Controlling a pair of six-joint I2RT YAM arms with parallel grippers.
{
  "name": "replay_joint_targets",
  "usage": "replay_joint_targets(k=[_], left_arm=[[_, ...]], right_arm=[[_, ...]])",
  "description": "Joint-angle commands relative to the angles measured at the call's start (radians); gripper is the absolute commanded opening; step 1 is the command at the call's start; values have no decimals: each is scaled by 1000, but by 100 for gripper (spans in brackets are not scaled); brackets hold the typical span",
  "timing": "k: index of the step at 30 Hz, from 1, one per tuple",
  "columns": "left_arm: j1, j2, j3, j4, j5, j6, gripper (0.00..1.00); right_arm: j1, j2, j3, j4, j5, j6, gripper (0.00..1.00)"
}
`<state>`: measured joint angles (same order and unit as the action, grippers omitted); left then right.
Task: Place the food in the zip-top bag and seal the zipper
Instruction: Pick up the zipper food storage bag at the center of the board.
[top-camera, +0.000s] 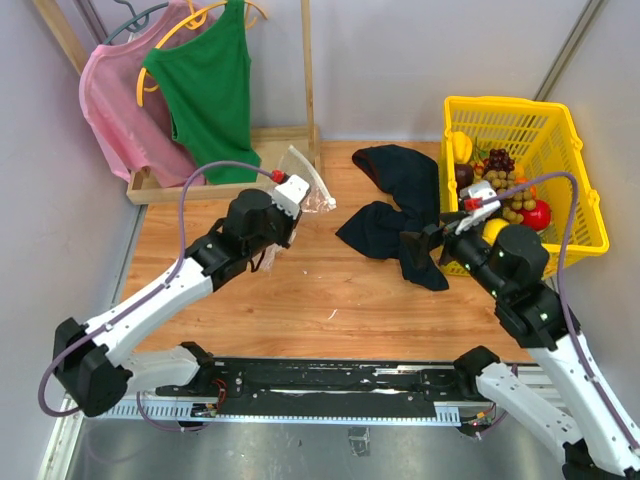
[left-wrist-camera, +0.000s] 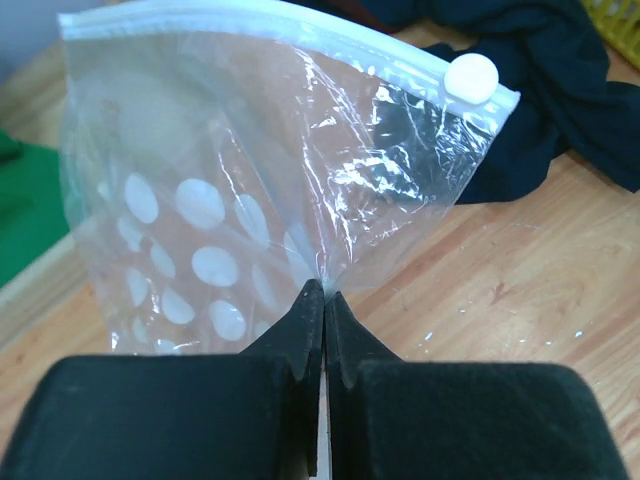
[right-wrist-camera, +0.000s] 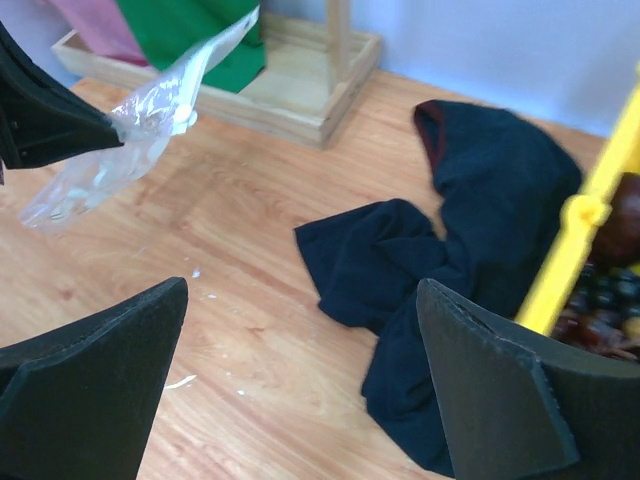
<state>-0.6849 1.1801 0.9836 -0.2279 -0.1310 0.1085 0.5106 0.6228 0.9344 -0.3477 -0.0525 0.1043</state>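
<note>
The clear zip-top bag hangs lifted off the table, pinched at its lower edge by my shut left gripper. In the left wrist view the fingers clamp the bag; its zipper strip with a white slider is on top. My right gripper is open and empty over the dark navy cloth. The food lies in the yellow basket: purple grapes, tan longans, red apple, banana, lemon.
A wooden rack base with a pink top and a green top on hangers stands at the back left. In the right wrist view the bag, cloth and basket edge show.
</note>
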Motion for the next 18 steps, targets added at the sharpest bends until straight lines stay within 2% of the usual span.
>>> replay_joint_targets(k=[1,10,18], left_arm=[[-28,-91,-88,145,37,156,0],[-45,-301,-330,385,108,247,0],[-47,-413,-443,486,222,321,0]], right_arm=[[25,93,34,52,-158,102,98],[25,310,87,190,-267,227,100],[25,478,102,348,-349,356,93]])
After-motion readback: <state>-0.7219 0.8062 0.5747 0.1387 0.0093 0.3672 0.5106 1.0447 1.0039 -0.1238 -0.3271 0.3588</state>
